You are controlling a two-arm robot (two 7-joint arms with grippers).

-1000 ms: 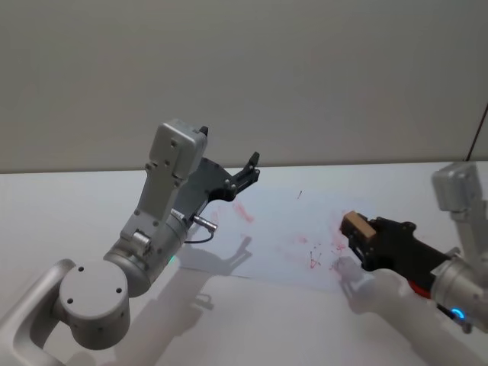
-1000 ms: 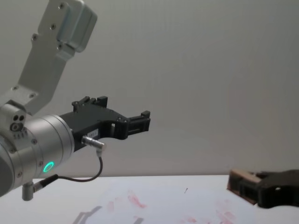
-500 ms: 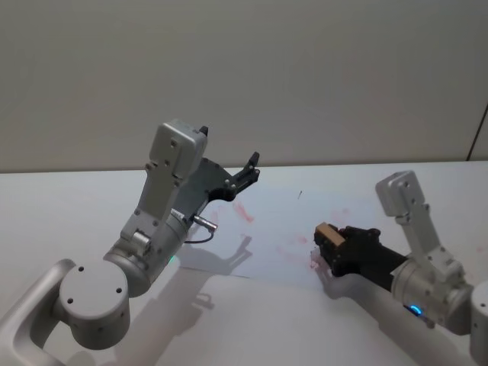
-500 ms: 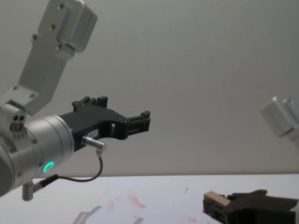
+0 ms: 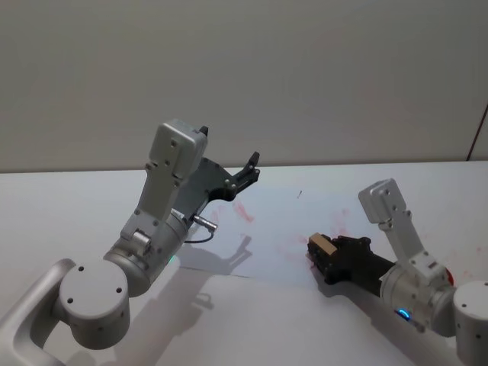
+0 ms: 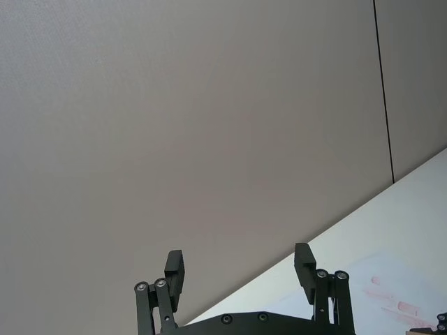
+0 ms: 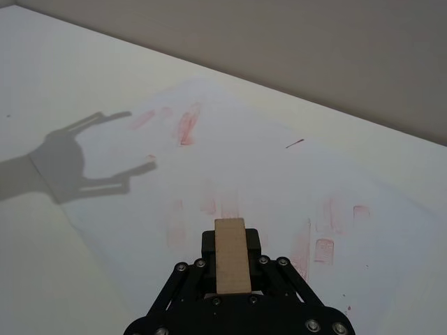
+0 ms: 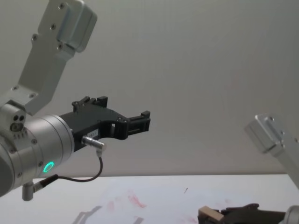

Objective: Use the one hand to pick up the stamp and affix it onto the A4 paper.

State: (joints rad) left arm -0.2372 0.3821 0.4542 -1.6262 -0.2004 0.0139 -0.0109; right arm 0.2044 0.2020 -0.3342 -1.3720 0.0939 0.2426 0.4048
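The stamp (image 5: 321, 247) is a small pale tan block held between the fingers of my right gripper (image 5: 323, 252), which is shut on it low over the near right part of the A4 paper (image 5: 278, 221). The right wrist view looks along the stamp (image 7: 231, 255) over the white sheet (image 7: 244, 167) with its red prints. In the chest view the stamp (image 8: 210, 215) sits at the lower edge in the right gripper (image 8: 212, 217). My left gripper (image 5: 248, 169) hangs raised above the sheet's far left corner, fingers open and empty, as the left wrist view (image 6: 241, 272) confirms.
The white tabletop (image 5: 69, 206) stretches around the sheet, with a plain grey wall behind. The left arm's shadow (image 5: 229, 255) falls on the sheet's near left part. My left arm's big silver links (image 5: 164, 206) stand over the table's left half.
My right gripper has carried the stamp leftward and lower, from higher above the sheet's right part to just above its near right part. The left arm has not moved.
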